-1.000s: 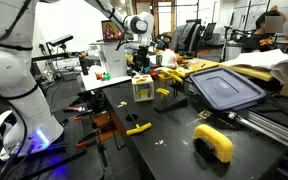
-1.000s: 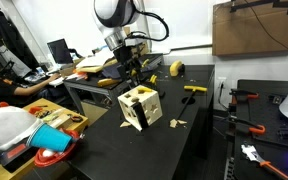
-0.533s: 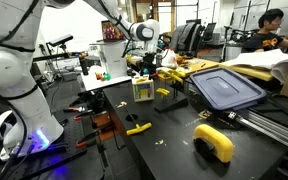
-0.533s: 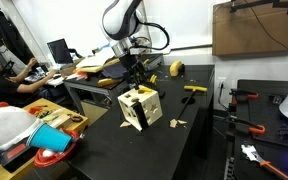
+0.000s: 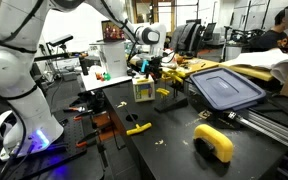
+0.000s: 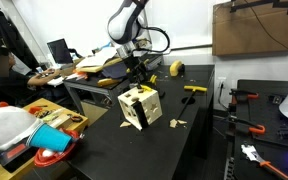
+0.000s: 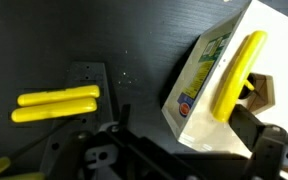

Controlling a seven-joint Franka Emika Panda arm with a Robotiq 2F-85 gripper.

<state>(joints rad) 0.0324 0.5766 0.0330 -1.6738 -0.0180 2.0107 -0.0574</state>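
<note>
The wrist view crops the box [image 7: 196, 95] beside the open pincer [image 5: 150, 70].

- A black table [image 5: 174, 150] [image 6: 194, 150] fills the frame around 6 o'clock in both exterior views.
- In an exterior view, a monitor [image 6: 59, 50] stands at 10 o'clock on a cluttered desk [image 6: 87, 68], with a white wall [image 6: 54, 18] behind.
- A cardboard box [image 6: 256, 28] sits high at 2 o'clock.
- In an exterior view, dark office chairs [image 5: 189, 38] stand at 1 o'clock, with bright panes [image 5: 246, 14] at 2 o'clock.
- The light is even indoor light.
</note>
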